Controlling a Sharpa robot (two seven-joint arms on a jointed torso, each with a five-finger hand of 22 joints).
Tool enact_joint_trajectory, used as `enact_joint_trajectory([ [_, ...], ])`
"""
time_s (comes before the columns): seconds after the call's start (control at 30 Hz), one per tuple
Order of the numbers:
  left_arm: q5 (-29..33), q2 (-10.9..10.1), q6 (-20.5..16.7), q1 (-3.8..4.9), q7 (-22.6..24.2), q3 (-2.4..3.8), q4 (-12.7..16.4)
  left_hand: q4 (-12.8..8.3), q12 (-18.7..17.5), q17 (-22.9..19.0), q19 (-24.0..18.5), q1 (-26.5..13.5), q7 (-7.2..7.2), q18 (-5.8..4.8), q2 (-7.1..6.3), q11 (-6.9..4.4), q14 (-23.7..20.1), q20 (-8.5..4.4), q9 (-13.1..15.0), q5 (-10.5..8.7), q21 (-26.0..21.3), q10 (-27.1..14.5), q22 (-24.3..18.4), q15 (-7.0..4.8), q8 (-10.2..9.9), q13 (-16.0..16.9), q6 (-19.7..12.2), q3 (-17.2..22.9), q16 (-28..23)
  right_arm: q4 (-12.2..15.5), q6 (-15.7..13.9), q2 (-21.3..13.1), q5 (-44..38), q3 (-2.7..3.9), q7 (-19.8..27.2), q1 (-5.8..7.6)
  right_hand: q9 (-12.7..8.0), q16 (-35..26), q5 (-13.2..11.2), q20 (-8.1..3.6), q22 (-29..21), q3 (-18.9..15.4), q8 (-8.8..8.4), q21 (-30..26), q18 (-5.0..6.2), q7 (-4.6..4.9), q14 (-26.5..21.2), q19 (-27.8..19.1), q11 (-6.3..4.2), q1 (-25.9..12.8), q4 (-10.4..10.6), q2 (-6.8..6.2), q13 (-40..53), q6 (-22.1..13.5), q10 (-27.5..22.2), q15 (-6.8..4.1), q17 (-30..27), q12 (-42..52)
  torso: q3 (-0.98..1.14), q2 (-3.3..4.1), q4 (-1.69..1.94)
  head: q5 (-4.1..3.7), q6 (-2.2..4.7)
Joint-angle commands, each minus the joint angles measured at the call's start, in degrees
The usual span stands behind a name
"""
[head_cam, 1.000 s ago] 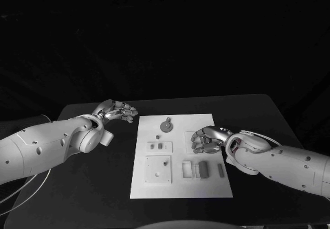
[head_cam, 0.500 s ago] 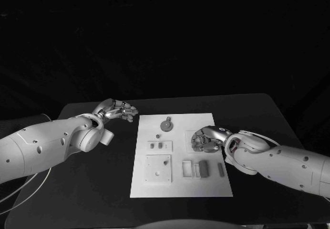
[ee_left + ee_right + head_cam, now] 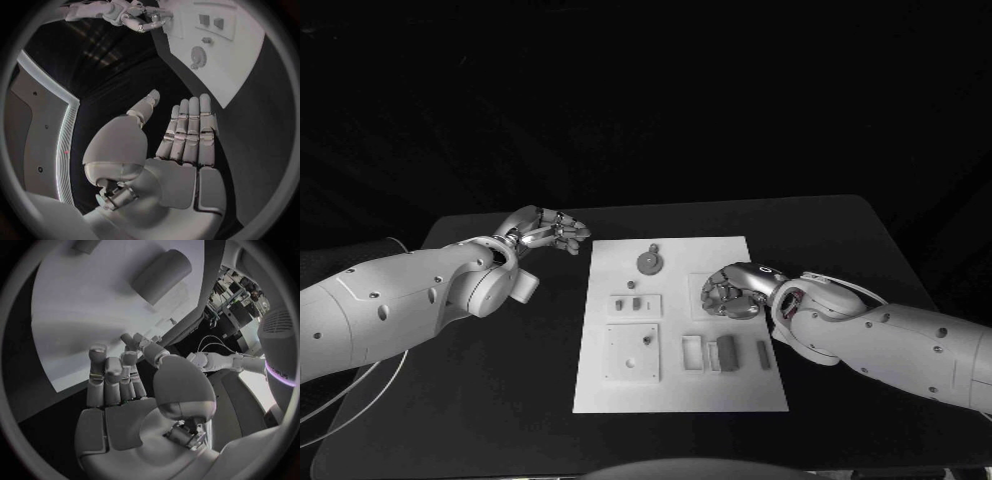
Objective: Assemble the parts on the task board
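Two hands are out, and neither has anything in it. The left hand (image 3: 548,232) hangs over the bare black table (image 3: 488,380) just off the far left corner of the task board (image 3: 678,395), palm empty and fingers straight and side by side. The right hand (image 3: 730,293) sits over the board's right side with fingers curled in, nothing visibly held. A round grey part (image 3: 649,263) lies near the board's far end, and a grey bar-shaped part (image 3: 726,351) lies nearer the robot.
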Motion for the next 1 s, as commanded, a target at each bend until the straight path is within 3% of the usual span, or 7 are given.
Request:
enact_joint_trajectory([
  [0.03,-0.20,0.05,0.12,0.05,0.62,0.04,0.10,0.05,-0.39,0.07,0.20,0.55,-0.01,1.12,-0.07,0.17,0.18,0.16,-0.05,-0.23,-0.33,0.13,-0.06,0.29,-0.22,-0.08,-0.10,-0.24,-0.38,-0.03,-0.82,0.14,-0.95,-0.02,0.89,-0.05,0.24,0.11,-0.23,0.06,0.87,0.63,0.45,0.42,2.67,1.43,0.16,0.48,-0.46,-1.02,-0.03,0.31,-0.07,2.37,0.16,-0.54,-0.06,-0.26,-0.03,0.00,0.01,-0.17,-0.14],
  [0.47,-0.21,-0.02,0.10,0.05,0.65,0.04,0.07,0.06,-0.40,0.10,0.19,0.56,-0.01,1.12,-0.04,0.17,0.17,0.17,-0.05,-0.23,-0.34,0.13,-0.06,0.30,-0.22,-0.09,-0.10,-0.24,-0.41,0.08,-2.30,0.14,-0.63,-0.02,1.61,-0.06,0.67,0.14,0.22,-0.15,0.84,1.85,1.34,0.64,2.67,0.75,0.57,0.87,-1.12,-2.66,0.26,1.80,-0.21,4.13,0.78,-1.12,-0.13,-0.46,-0.04,-0.01,0.01,-0.16,-0.11],
  [1.0,-0.21,-0.02,0.18,0.04,0.70,0.04,-0.04,0.08,-0.42,0.14,0.19,0.50,0.00,1.11,-0.03,0.18,0.17,0.18,-0.06,-0.24,-0.36,0.14,-0.06,0.31,-0.23,-0.09,-0.12,-0.27,-0.44,2.95,-2.66,-1.86,0.53,0.04,2.01,-0.04,0.86,0.02,1.20,-0.38,0.79,2.36,1.65,0.73,2.67,0.45,0.95,1.18,-1.41,-3.29,0.02,1.41,-0.36,4.74,1.32,-1.35,-0.28,-0.67,-0.03,-0.02,0.00,-0.08,0.02],
])
